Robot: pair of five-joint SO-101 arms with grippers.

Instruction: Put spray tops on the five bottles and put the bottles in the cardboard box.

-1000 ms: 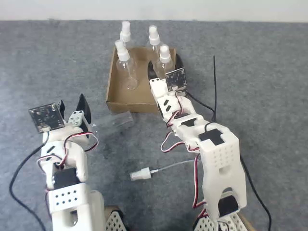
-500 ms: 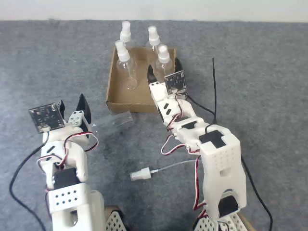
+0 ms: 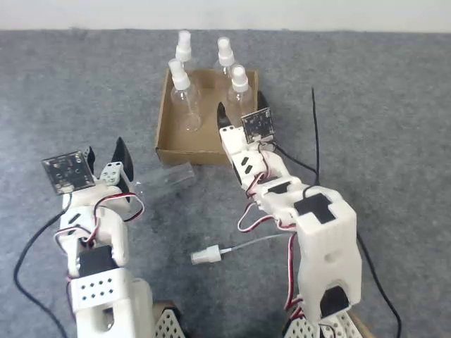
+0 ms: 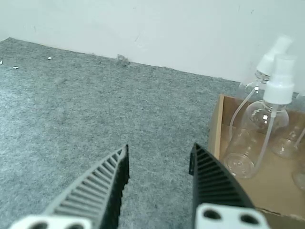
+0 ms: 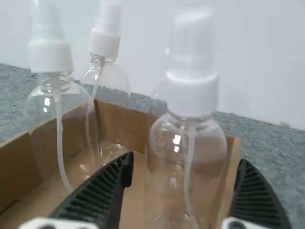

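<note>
Several clear bottles with white spray tops stand in the cardboard box [image 3: 163,146]. The nearest one [image 3: 240,83] stands at the box's right side, between the wide-apart fingers of my right gripper [image 3: 241,105], which is open and does not touch it. In the right wrist view this bottle [image 5: 185,143] rises between the black fingers [image 5: 102,183]. One uncapped bottle [image 3: 168,176] lies on the carpet in front of the box. A loose spray top [image 3: 208,255] with its thin tube lies nearer the arm bases. My left gripper [image 3: 106,156] is open beside the lying bottle, holding nothing.
Grey carpet covers the table, and a white wall stands behind the box. A black cable [image 3: 314,134] runs along the right arm's outer side. In the left wrist view the box [image 4: 215,129] and two capped bottles [image 4: 255,138] sit off to one side of the open gripper [image 4: 159,152].
My right arm has drawn back a little from the box toward its base, leaving the capped bottle standing inside. The left arm has not moved.
</note>
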